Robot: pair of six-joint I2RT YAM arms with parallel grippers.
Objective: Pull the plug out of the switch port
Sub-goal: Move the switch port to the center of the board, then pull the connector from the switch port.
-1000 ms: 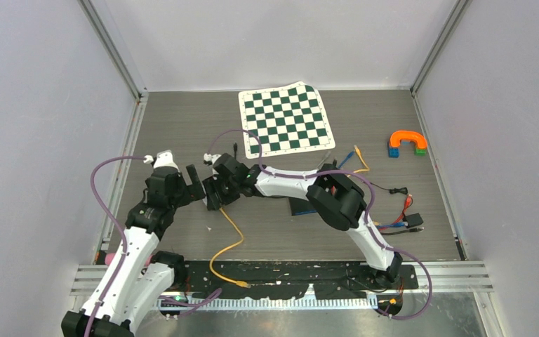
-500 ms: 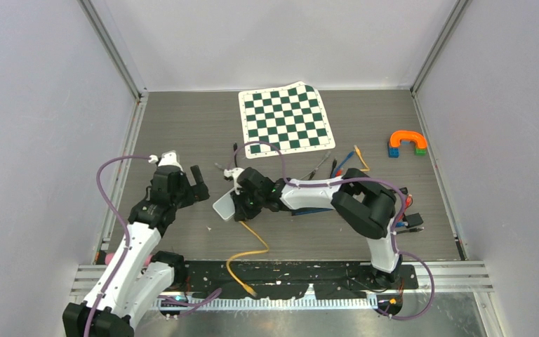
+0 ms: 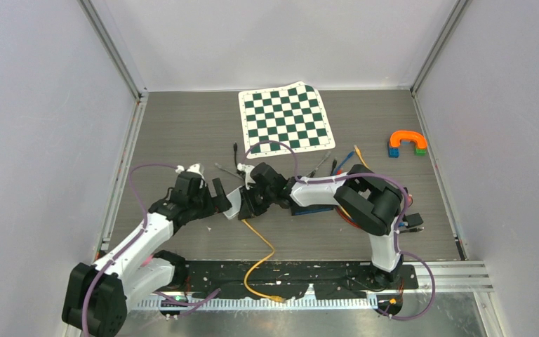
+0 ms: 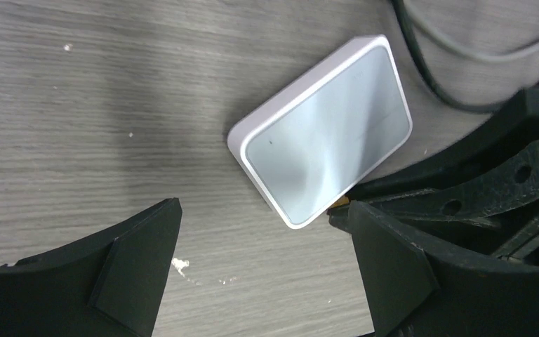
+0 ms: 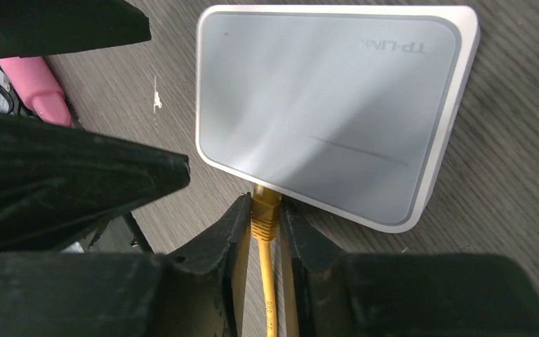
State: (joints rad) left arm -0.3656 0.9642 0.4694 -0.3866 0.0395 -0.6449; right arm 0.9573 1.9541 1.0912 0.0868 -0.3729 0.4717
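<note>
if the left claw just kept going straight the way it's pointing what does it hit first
Most likely the white switch: it lies just ahead of the open left claw, about in line with its gap, though depth is unclear. The right claw, clamped on the yellow plug, is beside it.

The white flat plastic switch box point(image 3: 233, 203) lies on the grey wooden table point(image 3: 182, 126) just ahead of the left gripper point(image 3: 222, 199), between it and the right gripper point(image 3: 248, 206). The yellow plastic cable plug point(image 5: 265, 209) sits in the side of the box that faces the right gripper, between that gripper's two fingers point(image 5: 217, 232). The green-and-white checkered mat point(image 3: 285, 119) lies well beyond both grippers.
</note>
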